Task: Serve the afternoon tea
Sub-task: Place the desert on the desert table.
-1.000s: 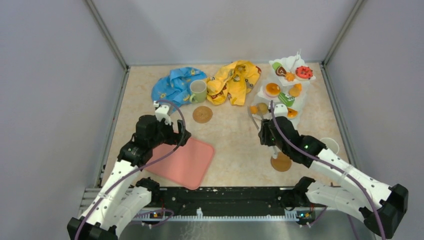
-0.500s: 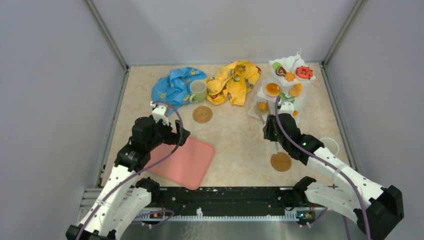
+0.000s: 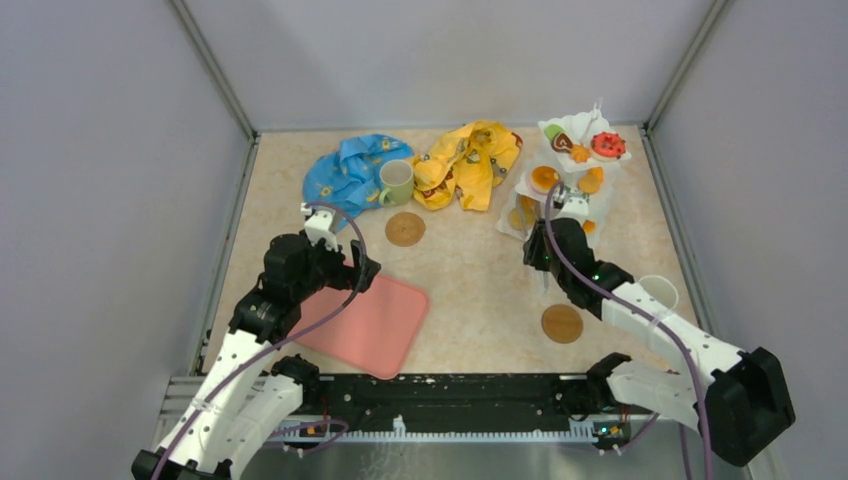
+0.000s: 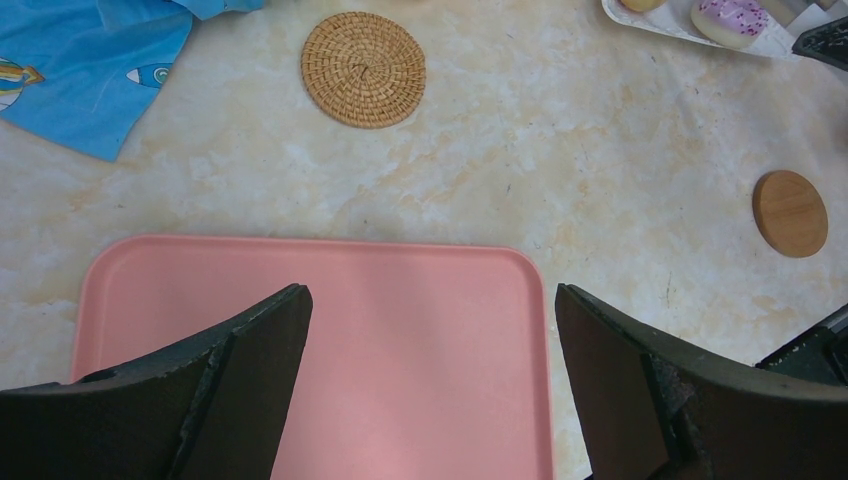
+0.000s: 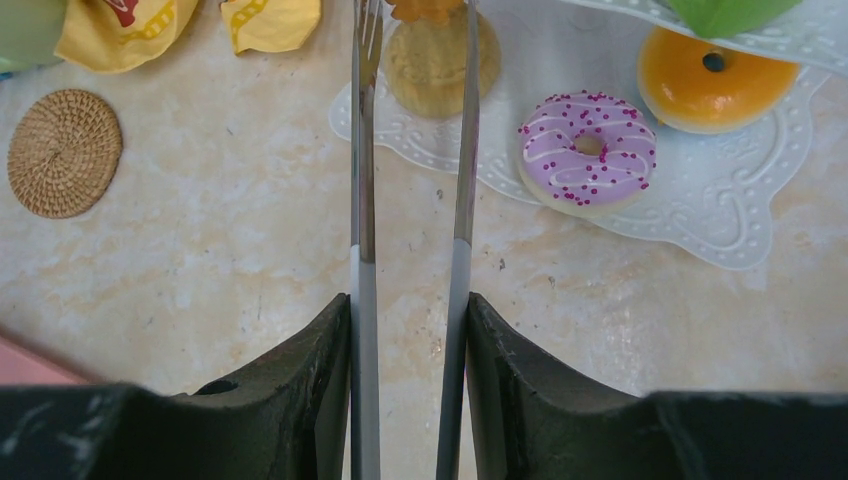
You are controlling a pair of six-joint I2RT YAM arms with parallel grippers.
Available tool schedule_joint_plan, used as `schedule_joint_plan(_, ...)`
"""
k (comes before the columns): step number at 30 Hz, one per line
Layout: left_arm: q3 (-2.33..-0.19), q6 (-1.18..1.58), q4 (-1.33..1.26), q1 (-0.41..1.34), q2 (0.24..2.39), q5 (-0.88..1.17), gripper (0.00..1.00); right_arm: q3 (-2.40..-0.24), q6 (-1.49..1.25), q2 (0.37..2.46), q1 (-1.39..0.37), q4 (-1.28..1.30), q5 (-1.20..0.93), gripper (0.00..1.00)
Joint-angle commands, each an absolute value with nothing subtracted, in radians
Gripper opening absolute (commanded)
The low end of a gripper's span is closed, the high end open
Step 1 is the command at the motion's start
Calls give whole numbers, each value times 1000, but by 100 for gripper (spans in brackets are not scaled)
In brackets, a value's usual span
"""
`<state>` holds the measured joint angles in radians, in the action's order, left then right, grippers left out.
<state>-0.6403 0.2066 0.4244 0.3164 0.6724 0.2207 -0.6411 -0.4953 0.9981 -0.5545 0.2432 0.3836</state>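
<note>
Right gripper (image 5: pixel 408 300), jaws part-closed on slim steel tongs (image 5: pixel 362 200), long axis toward 12 o'clock. Tong tips reach the round tan toy pastry (image 5: pixel 430 70) on the white three-tier square stand (image 5: pixel 700 230). Left gripper (image 4: pixel 430 300) is fully open and empty.

Toy pastries (image 5: pixel 587 150) on white 3-tier stand (image 5: pixel 720 232), green mug (image 3: pixel 396 182) upright

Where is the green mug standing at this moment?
In the top view, the green mug stands at the far side of the table, left of centre, between the blue cloth and the yellow cloth, just behind the woven coaster.
</note>
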Motion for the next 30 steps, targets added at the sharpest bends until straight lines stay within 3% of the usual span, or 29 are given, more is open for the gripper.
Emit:
schedule_joint_plan(1, -650, 193, 388, 324, 676, 223, 99, -645, -539, 1048, -537, 104, 396, 34)
schedule_joint_plan(30, -646, 187, 387, 334, 655, 213, 99, -655, -574, 1229, -487, -95, 488, 35)
